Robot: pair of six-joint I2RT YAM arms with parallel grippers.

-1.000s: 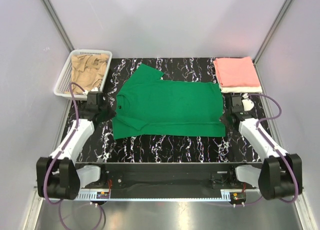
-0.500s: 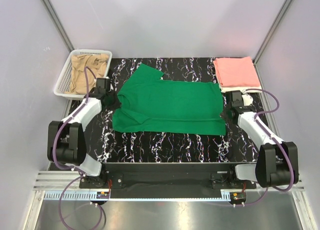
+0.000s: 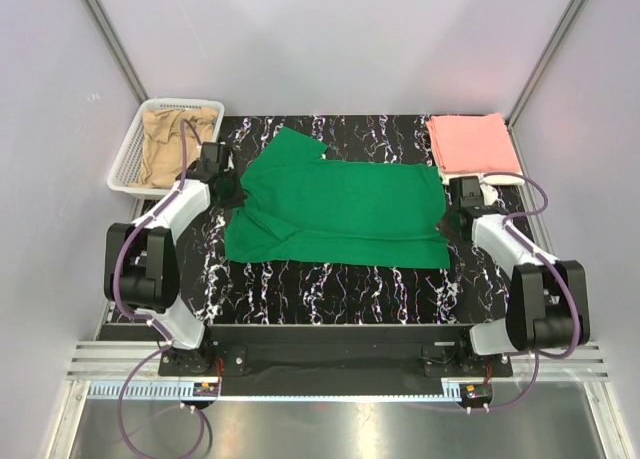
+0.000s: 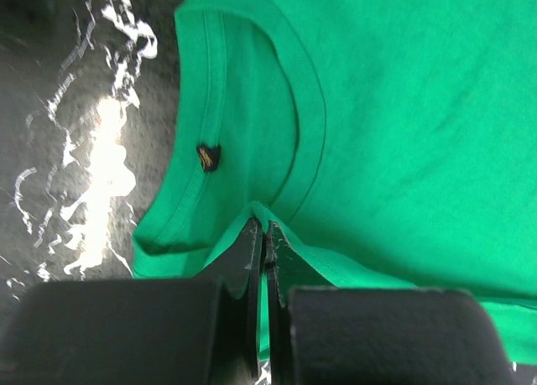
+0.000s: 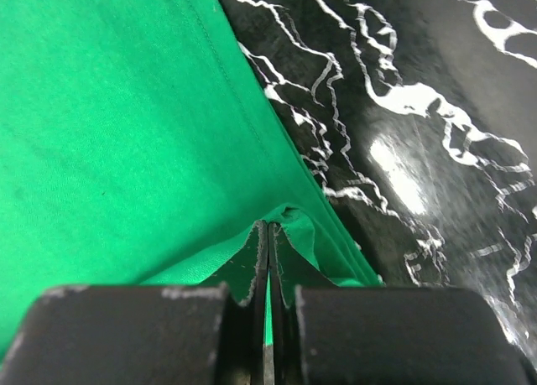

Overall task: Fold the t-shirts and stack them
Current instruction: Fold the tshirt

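Pinching both ends of the green t-shirt (image 3: 340, 214), which lies spread across the middle of the worktop (image 3: 330, 289).
The left end effector (image 4: 264, 231) is pressed together on cloth beside the collar, and the right end effector (image 5: 270, 231) likewise on the hem. Only thin folds are gripped, so tension could pull one free and skew the fold. Compared with a second ago, both arms have moved toward the worktop's far edge.

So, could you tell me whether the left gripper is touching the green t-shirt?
Touching. The left wrist view shows the left gripper shut on a pinched fold of the green t-shirt.
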